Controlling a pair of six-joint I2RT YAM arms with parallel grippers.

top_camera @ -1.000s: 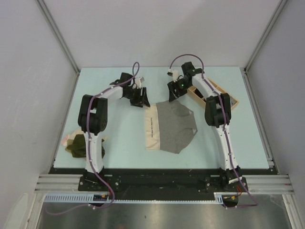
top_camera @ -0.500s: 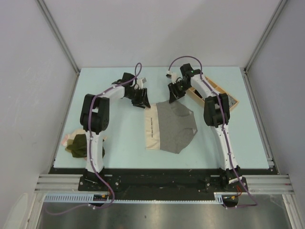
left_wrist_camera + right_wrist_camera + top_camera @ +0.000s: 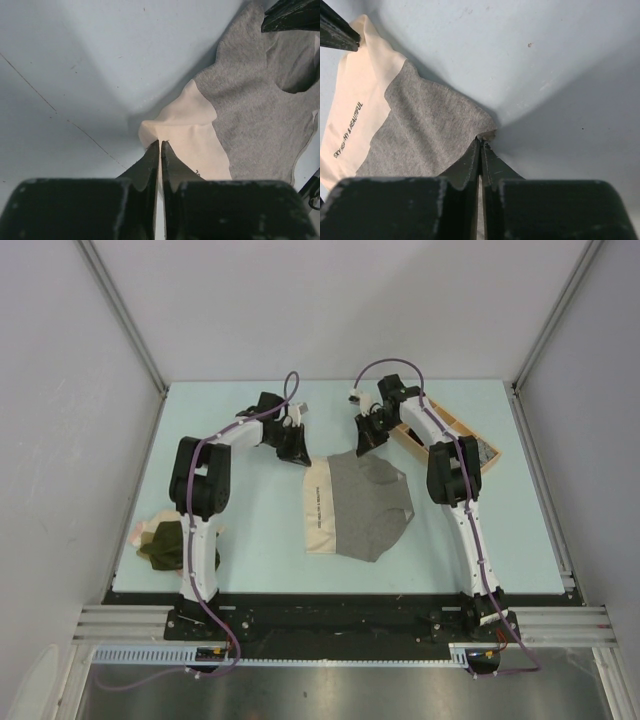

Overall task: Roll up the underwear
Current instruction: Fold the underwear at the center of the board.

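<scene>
Top external view is showing a grey pair of underwear (image 3: 360, 508) lying mostly flat at the centre of the pale blue bench (image 3: 260, 530). A wide cream waistband (image 3: 320, 510) is running along its 9 o'clock side, and the leg openings are curving in along its 3 o'clock side. Dark lettering is running along the waistband; the right wrist view is showing part of it, reading "HEALTHY & BEAUTIFUL".

The left end effector (image 3: 298, 452) is reaching down to the garment's 11 o'clock corner. In the left wrist view its fingers are pressed together, pinching the cream corner, which is puckering up off the bench. The right end effector (image 3: 362, 443) is sitting at the 1 o'clock corner. In the right wrist view its fingers are likewise squeezed onto the grey fabric's tip, with the cloth creasing away from the grip.

A crumpled olive green garment (image 3: 160, 545) is lying at 8 o'clock on the bench beside the left arm, with a scrap of pale pink cloth (image 3: 138, 532) touching it. A light wooden tray (image 3: 470, 432) is sitting at 2 o'clock, partly hidden behind the right arm.
</scene>
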